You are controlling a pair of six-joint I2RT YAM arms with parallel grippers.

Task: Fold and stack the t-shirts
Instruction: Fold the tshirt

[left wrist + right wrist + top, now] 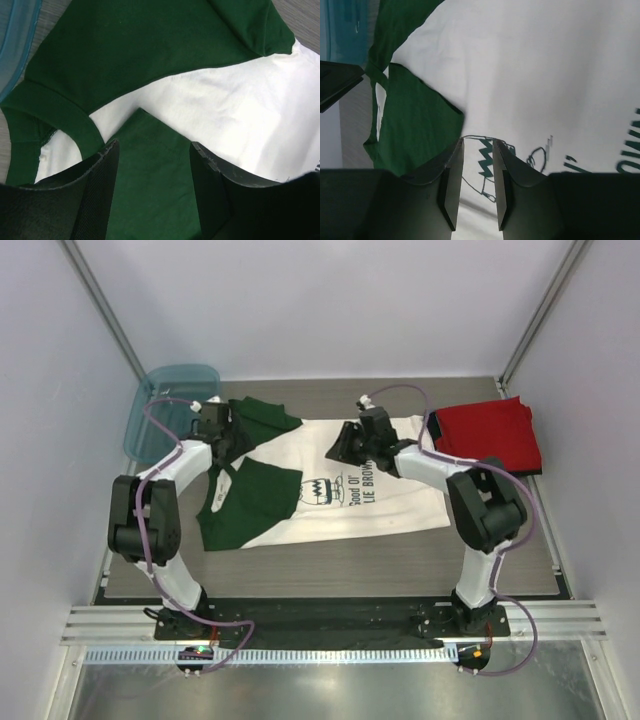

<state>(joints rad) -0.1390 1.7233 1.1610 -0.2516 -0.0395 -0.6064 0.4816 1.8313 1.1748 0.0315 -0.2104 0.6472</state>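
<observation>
Grey wood-grain table (350, 565), white walls (350, 300) | white-green t-shirt (400, 505) centre | red t-shirt (490, 435) far right | left gripper (152, 145) wide apart, empty, over sleeve (150, 200) | right gripper (478, 142) narrowly parted, empty

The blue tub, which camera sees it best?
The top external view: nearly the whole teal tub shows there, far left, beside the white and green t-shirt. The left wrist view catches only a strip of its rim, and the right wrist view only a blurry teal patch.
</observation>
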